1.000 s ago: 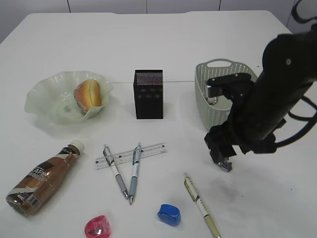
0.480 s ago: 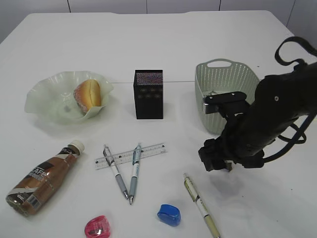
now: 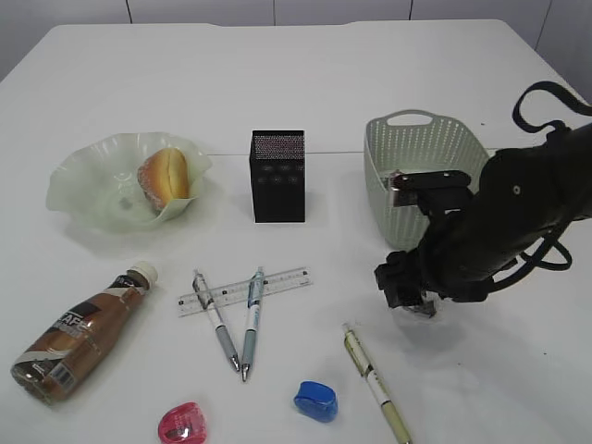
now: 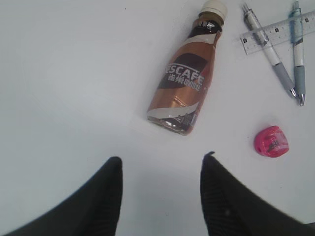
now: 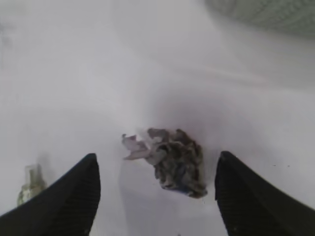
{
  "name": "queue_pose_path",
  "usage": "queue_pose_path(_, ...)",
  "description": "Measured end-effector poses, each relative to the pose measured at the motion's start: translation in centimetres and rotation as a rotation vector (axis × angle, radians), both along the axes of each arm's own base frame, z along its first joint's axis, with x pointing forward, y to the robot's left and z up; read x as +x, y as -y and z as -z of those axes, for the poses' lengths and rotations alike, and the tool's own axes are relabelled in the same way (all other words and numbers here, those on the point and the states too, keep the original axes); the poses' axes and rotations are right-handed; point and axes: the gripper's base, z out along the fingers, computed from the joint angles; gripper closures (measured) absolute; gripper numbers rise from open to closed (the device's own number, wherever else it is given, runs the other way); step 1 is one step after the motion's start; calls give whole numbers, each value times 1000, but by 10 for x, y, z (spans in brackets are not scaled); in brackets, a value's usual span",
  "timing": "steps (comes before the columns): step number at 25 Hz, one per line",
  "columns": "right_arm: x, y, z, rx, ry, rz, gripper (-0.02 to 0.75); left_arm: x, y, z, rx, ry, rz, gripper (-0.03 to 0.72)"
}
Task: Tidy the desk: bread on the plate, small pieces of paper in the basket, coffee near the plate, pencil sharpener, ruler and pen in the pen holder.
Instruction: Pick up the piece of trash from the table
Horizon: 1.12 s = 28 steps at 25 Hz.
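Movement: right black gripper (image 5: pixel 155 196) had dropped lower over the second, down beside the pale green woven plastic basket (image 3: pixel 421 148) to the white table (image 3: pixel 370 74).
Hidden: in the exterior view the arm partly covered the crumpled grey-white scrap of paper (image 5: pixel 172 162); the right wrist view was blurred; a gold-barrelled pen (image 3: pixel 375 381) ran off the bottom edge.
Right gripper: fingers apart, straddling the scrap, not visibly touching it.
Left gripper (image 4: pixel 160 196): fingers apart, holding nothing, above the brown plastic coffee bottle (image 4: pixel 189 81) lying on its side.
Shapes: wavy translucent glass plate (image 3: pixel 79 180) held a glossy bread roll (image 3: pixel 165 176); black boxy pen holder (image 3: pixel 277 176) stood upright.
Counts: three pens, two crossing one clear ruler (image 3: pixel 277 282); two sharpeners, pink (image 3: pixel 182 423) and blue (image 3: pixel 316 400).
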Motion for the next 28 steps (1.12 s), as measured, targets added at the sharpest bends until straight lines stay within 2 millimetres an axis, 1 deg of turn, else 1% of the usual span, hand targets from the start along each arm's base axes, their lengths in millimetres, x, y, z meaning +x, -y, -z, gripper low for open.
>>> queue_pose_path(4, 3, 10, 6, -12, -13, 23, 206, 0, 0, 0, 0, 0, 0, 309)
queue_pose_path(9, 3, 10, 11, -20, -30, 21, 208, 1, 0, -1, 0, 12, -2, 309)
queue_pose_path(11, 3, 10, 11, -20, -30, 21, 228, 1, 0, -1, 0, 16, -3, 309)
queue_pose_path(14, 3, 10, 11, -22, -29, 18, 311, 1, 0, -1, 0, 18, -3, 309)
queue_pose_path(20, 3, 10, 12, -25, -35, 14, 550, 2, 0, -1, 0, 19, -3, 316)
queue_pose_path(22, 2, 10, 12, -29, -45, 10, 606, 2, 0, -1, 0, 19, -3, 321)
queue_pose_path(24, 0, 11, 13, -36, -64, 4, 638, 2, 0, -1, 0, 19, -3, 323)
queue_pose_path(28, -2, 11, 10, -43, -77, -10, 652, 2, 0, -1, 0, 20, -4, 324)
